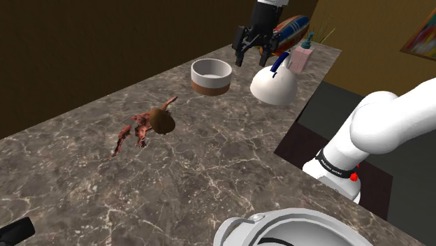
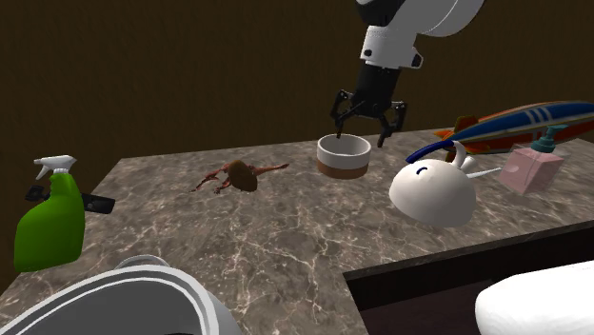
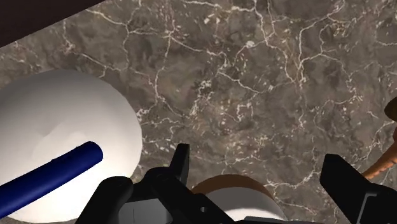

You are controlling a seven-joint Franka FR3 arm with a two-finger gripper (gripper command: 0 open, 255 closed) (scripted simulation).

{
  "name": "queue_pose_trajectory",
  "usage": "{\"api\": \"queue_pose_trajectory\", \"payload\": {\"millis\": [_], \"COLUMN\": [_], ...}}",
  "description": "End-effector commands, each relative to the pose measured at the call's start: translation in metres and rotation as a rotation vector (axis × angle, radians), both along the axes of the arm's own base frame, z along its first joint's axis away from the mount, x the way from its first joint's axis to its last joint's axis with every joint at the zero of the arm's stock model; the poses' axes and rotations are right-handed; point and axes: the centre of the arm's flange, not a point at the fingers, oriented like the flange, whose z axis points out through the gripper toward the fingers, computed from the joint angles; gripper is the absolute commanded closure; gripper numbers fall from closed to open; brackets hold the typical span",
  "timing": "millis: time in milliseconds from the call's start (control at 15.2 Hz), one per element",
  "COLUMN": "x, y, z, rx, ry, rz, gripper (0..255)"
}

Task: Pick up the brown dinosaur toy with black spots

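The black two-finger tool (image 1: 253, 57) is held above a white bowl with a brown base (image 1: 212, 75), its fingers apart and empty. A white dome-shaped object with a blue handle (image 1: 274, 87) is set just beside the bowl, near the edge of the dark veined marble surface (image 1: 209, 182). The brown long-tailed dinosaur toy (image 1: 149, 124) is seen lying well apart from the tool, toward the shoulder view's left, with a brown round object right against it.
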Motion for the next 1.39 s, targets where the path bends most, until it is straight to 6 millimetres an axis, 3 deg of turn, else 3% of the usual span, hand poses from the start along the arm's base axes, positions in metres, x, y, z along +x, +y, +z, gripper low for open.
{"api": "queue_pose_trajectory", "payload": {"millis": [0,660,1320], "x": [0.014,0.09,0.178], "y": [0.02,0.112,0.19], "z": [-0.011,-0.064,-0.119], "rx": [0.011,0.058,0.106], "ry": [0.018,0.101,0.184], "rz": [-0.042,-0.231,-0.42], "gripper": [0,0,0]}}
